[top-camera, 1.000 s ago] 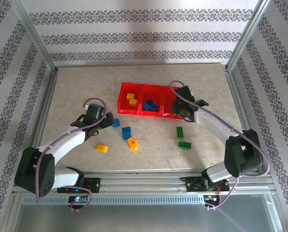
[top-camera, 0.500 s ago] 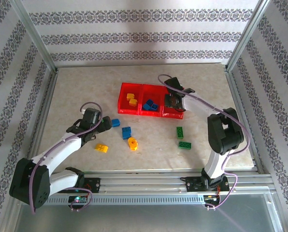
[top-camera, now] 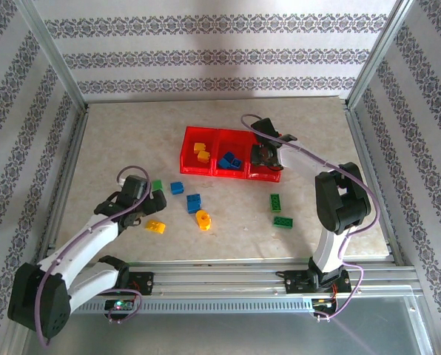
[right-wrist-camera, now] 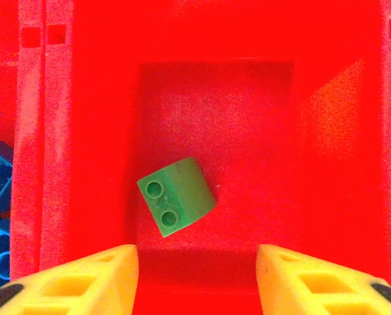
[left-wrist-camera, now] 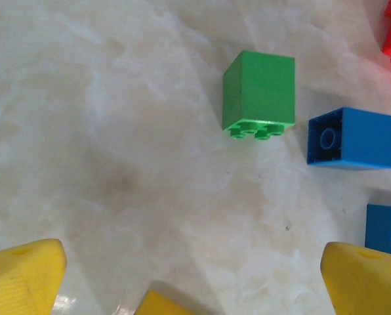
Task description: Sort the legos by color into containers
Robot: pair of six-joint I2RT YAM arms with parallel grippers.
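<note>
Legos loose on the table (top-camera: 109, 148), nearest first: yellow brick (top-camera: 155, 226) and orange brick (top-camera: 203, 219) centre-left, green pair (top-camera: 283, 222) off to the right, well apart from them. Left gripper (top-camera: 146, 201) hangs just beside the yellow brick, jaws spread wide, holding nothing. Its fingers (left-wrist-camera: 25, 279) frame bare tabletop. Beyond it: small green brick (left-wrist-camera: 259, 95) on its side, blue brick (left-wrist-camera: 353, 139) just beside it, not touching. Second blue brick (top-camera: 194, 202) sits nearer. Bare tabletop between jaws and that green one. Far side: red tray (top-camera: 185, 159), yellow pieces (top-camera: 200, 151) in left compartment, blue pieces (top-camera: 231, 160) in middle. Right gripper (right-wrist-camera: 195, 262) over the right compartment, jaws apart, green lego (right-wrist-camera: 176, 195) lying free on the floor below, just released.
</note>
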